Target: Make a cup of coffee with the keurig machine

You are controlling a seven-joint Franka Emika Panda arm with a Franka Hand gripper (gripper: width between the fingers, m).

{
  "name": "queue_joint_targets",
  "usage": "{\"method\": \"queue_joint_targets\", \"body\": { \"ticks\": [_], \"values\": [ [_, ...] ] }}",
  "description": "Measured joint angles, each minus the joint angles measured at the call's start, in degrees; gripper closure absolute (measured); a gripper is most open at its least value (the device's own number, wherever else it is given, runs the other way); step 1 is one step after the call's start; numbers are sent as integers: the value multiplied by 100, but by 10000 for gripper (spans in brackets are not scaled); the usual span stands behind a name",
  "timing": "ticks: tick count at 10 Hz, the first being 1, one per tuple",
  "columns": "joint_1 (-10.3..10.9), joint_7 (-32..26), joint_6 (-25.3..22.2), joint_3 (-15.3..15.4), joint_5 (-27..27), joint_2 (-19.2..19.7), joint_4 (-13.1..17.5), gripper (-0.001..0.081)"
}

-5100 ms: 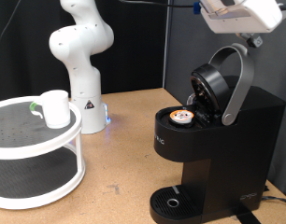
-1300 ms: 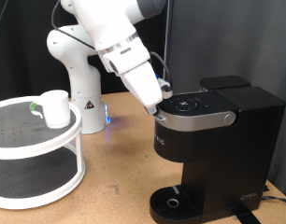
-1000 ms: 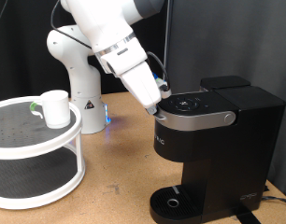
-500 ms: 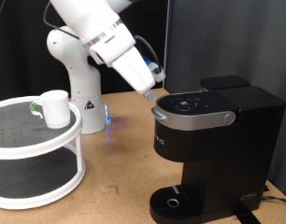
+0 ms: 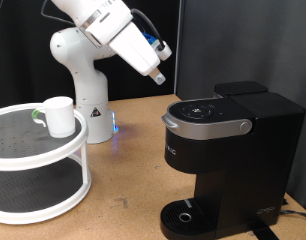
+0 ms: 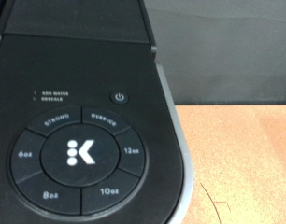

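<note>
Black curtain and a brown tabletop frame the exterior view. Since half a second ago the gripper has been lifted up and away to the left, and it now hangs clear above and to the left of the keurig machine; a second ago it was seen at the lid's front edge. The lid, raised with a pod showing some five seconds back, is now shut flat, so loading and closing can be judged done. Whether the fingers are spread or pressed together cannot be told here. The cup, a plain white mug, is seen on the top tier of a white two-tier round stand at the far left, well apart from the machine, whose round drip tray at the bottom holds nothing.

From the wrist view only the machine's top is shown: a matte-black lid with a silver-rimmed button panel, size buttons ringed around a central K, and a power symbol. No fingers are in view.
</note>
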Motion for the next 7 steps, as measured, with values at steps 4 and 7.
{"method": "queue_joint_targets", "body": {
  "ticks": [4,7],
  "values": [
    [-30,296,1090,169,43,-313,-584,806],
    [-373,652,481,138,-477,-859,-853,806]
  ]
}}
